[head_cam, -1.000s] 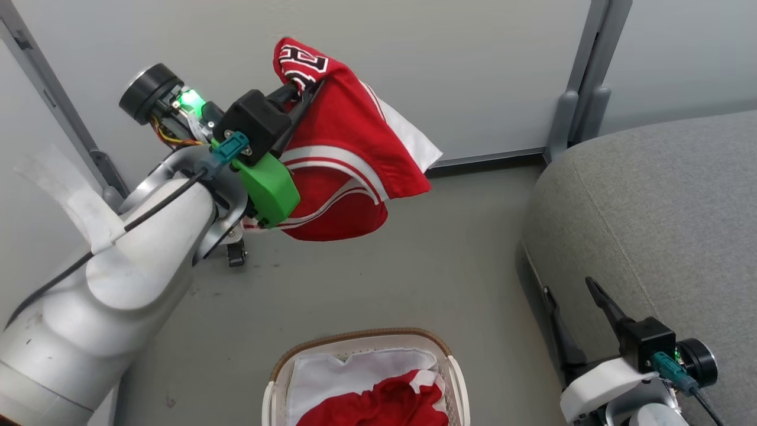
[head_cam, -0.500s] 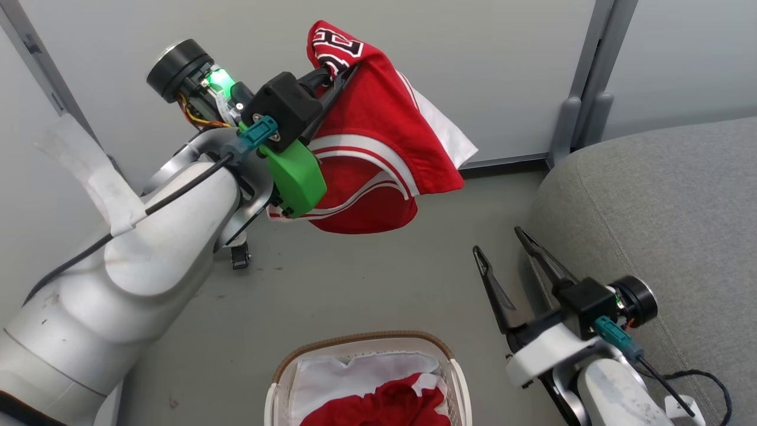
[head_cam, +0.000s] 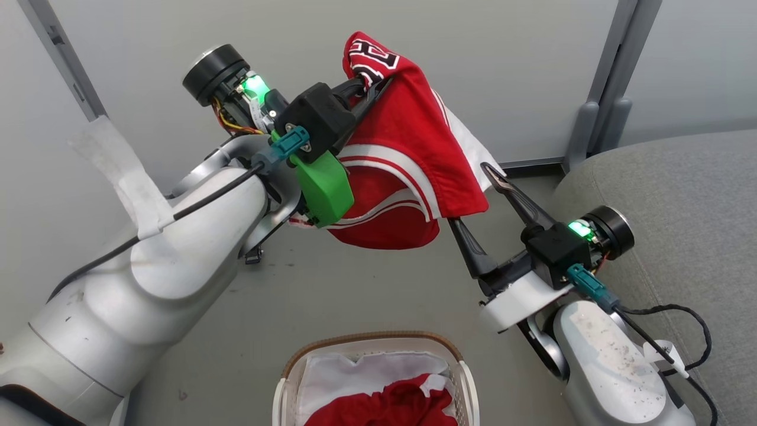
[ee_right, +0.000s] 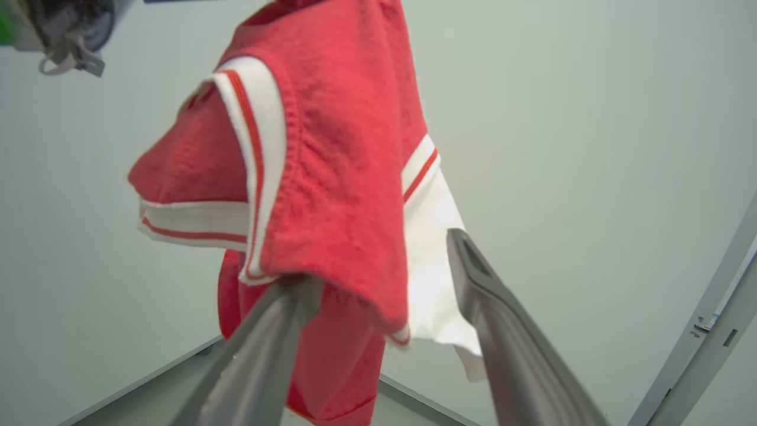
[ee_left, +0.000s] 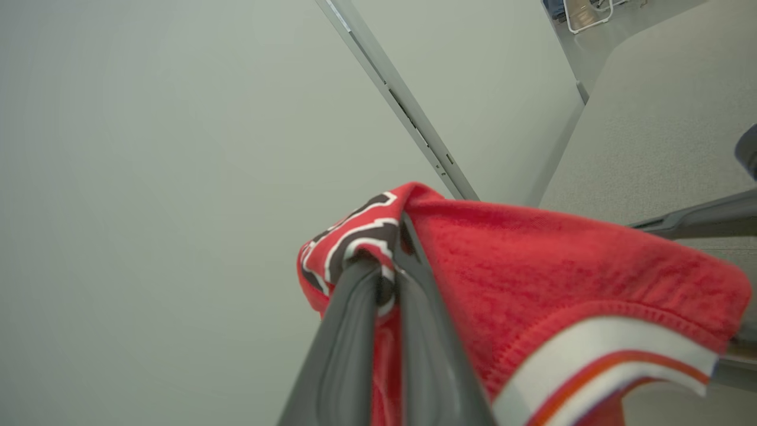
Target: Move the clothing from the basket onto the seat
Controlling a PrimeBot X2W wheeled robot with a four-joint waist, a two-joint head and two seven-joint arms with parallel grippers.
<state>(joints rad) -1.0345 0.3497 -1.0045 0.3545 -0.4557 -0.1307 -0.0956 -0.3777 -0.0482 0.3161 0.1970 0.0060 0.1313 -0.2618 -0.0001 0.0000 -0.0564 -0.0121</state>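
You're holding one red garment [head_cam: 402,160] up in the air w/ the left gripper [head_cam: 374,90], fingers [ee_left: 349,331] pinching tight on its lettered edge, above the floor [head_cam: 355,284] btwn basket [head_cam: 366,337] and seat [head_cam: 680,195]. Right gripper [head_cam: 469,194] is reaching in, fingers [ee_right: 502,331] spread wide round the hanging hem, not gripping. No garment is resting on the seat area you're seeing, so approx. nothing delivered. Another red garment [head_cam: 384,405] is lying in the basket on the white liner [head_cam: 349,373], waiting its turn
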